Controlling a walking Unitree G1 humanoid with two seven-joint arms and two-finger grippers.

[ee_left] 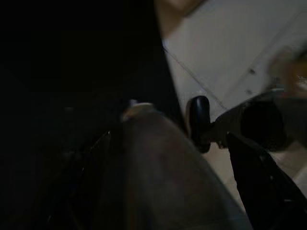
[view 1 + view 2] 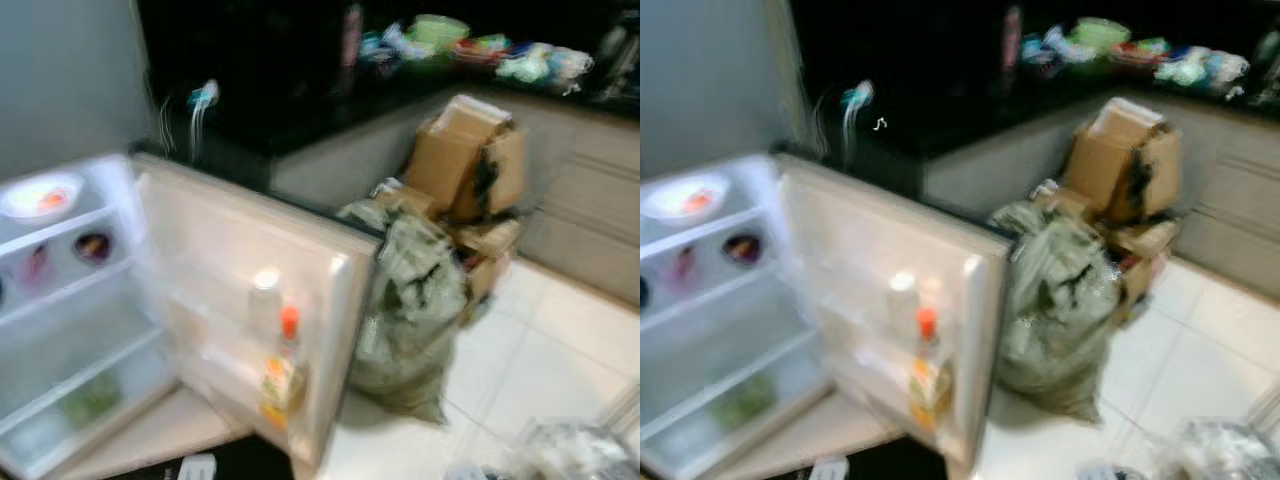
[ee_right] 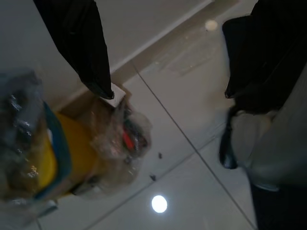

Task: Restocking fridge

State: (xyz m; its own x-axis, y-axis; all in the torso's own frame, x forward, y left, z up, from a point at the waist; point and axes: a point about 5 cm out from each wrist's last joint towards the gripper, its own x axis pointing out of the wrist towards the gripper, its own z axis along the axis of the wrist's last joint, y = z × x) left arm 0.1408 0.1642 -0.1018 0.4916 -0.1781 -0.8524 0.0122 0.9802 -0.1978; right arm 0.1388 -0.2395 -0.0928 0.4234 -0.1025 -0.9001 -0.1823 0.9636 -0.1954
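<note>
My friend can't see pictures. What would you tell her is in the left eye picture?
A small white fridge stands open, its door holding an orange-capped bottle. Beside the door sits a stuffed bag on the tiled floor, with cardboard boxes behind. The picture is blurry.

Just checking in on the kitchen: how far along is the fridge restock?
Done: the fridge door stands open, an orange-capped bottle in its rack and a plate on the top shelf. In hand: an object between the left gripper's fingers. Left: lower shelves look mostly bare; a clear bag of items sits on the floor.
</note>
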